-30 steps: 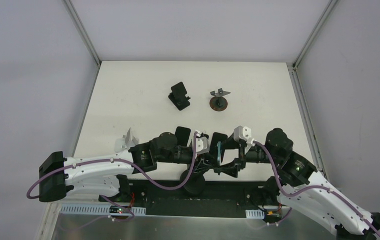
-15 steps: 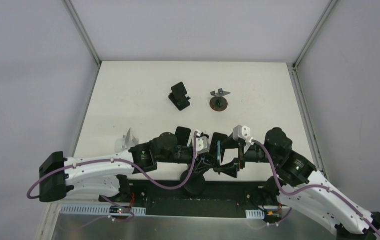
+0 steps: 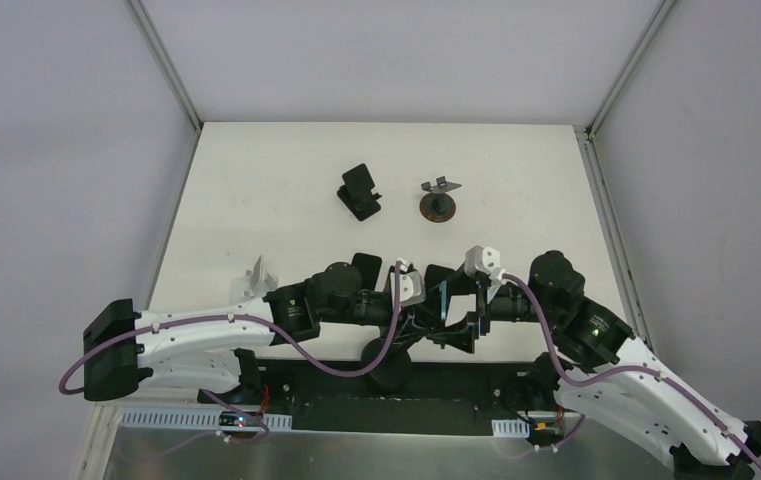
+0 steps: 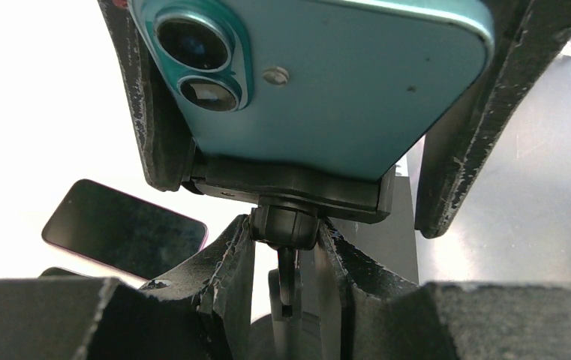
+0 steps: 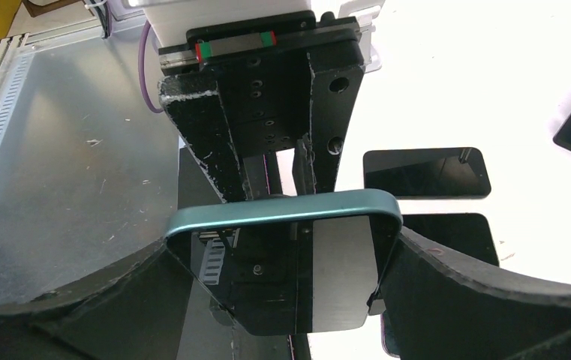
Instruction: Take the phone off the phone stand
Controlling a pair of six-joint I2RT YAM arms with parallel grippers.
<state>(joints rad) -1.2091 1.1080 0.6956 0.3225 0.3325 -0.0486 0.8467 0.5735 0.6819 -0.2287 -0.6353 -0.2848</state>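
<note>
A teal phone (image 4: 327,82) sits clamped in a black phone stand (image 4: 290,187), camera lenses at upper left. My left gripper (image 4: 286,236) is shut on the stand's neck joint just under the clamp. In the right wrist view the phone (image 5: 297,262) stands upright with its dark screen facing me. My right gripper (image 5: 282,277) is open and straddles it, its fingers (image 5: 477,292) close beside both side edges. From above, the phone (image 3: 440,303) is a thin edge between the two grippers, above the stand's round base (image 3: 386,365) at the table's near edge.
Two dark phones (image 5: 425,172) (image 5: 455,236) lie flat on the white table just past the grippers. Further back stand a black stand (image 3: 360,191) and a round-based holder (image 3: 439,200). A white piece (image 3: 259,274) sits at the left. A metal sheet (image 5: 64,165) lies below the table's front edge.
My right gripper's jaws have widened and now sit around the phone's sides. Both arms shifted slightly. The left grip on the stand is unchanged.
</note>
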